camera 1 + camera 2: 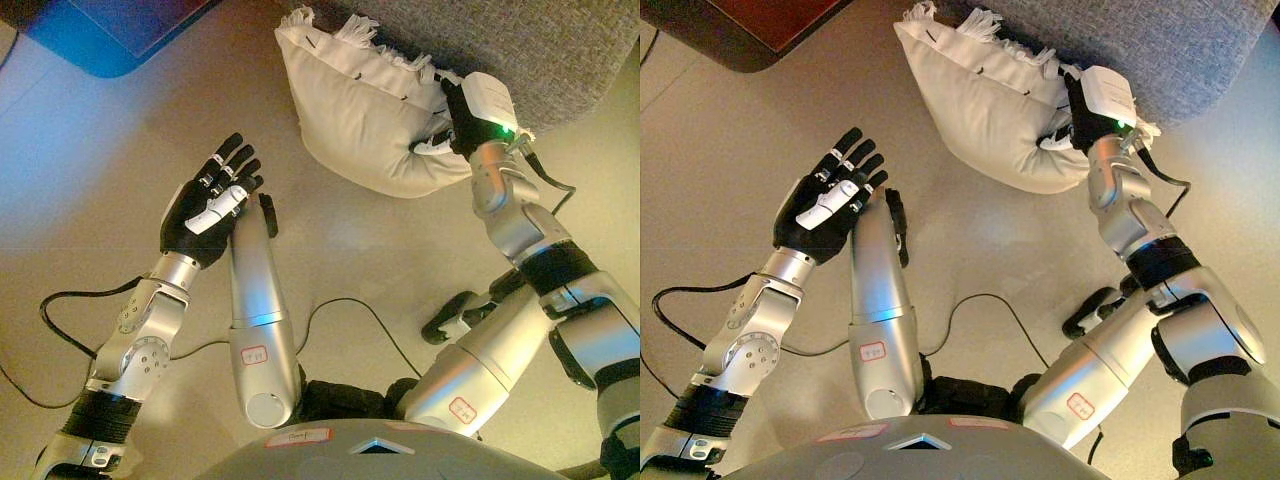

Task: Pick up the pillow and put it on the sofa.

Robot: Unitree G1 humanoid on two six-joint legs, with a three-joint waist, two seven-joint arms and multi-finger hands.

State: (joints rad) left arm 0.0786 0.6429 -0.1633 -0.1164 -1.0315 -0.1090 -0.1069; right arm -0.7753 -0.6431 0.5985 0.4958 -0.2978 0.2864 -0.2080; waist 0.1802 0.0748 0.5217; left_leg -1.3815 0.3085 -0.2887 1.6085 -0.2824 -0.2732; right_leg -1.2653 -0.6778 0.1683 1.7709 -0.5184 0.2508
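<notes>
Pillow [360, 110] is the landmark: a cream cushion with a fringed edge, it sits at the top middle of the scene, its upper side pressed against the front edge of the grey sofa [540, 50] and its lower side above the pale floor [90, 170]; whether it touches the floor cannot be told. Far to the left of the pillow, at the top corner, lies the edge of a dark piece of furniture [740, 30] of unclear kind. Below and left of the pillow, well apart from it, the left hand [212, 200] hovers over the floor with its fingers straight and spread, holding nothing. At the pillow's right end, the right hand [452, 118] has its dark fingers curled into the fabric, which bunches and dents around them, gripping the pillow just beside the sofa.
</notes>
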